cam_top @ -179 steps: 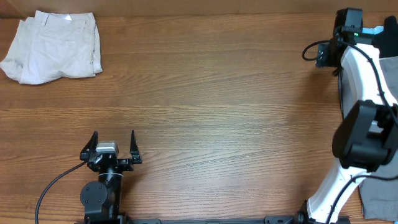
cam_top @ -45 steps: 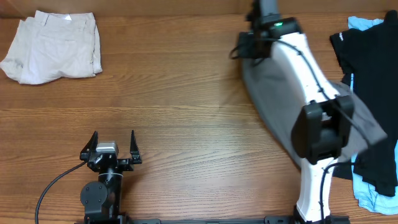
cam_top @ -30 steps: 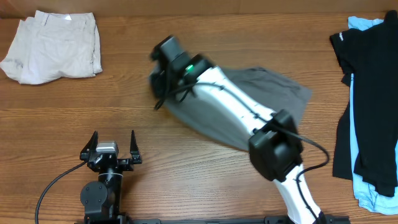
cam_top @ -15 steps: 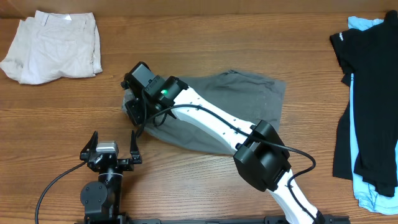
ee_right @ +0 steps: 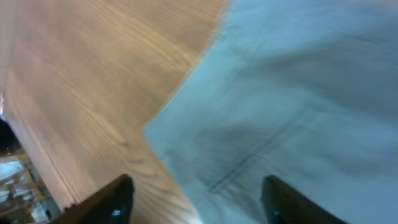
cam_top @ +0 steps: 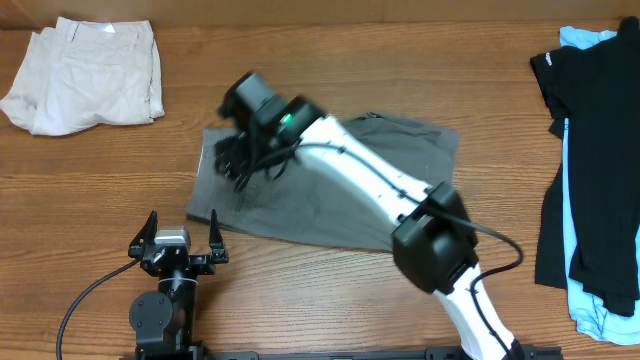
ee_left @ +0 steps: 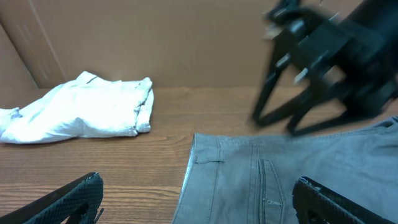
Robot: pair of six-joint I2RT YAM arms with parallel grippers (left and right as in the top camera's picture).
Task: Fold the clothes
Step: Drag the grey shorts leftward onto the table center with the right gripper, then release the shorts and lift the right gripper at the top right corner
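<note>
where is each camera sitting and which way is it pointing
Overhead: above the wooden table, looking straight down; both arms show, left gripper open, right gripper open over the medium-grey woven shorts.
Left wrist: low, looking across the table at the shorts' waistband, crumpled cream shorts and the right gripper; left fingers at bottom corners.
Right wrist: above a corner of the shorts, looking down; right fingers along the bottom.
Shared: all three see the grey shorts.
</note>
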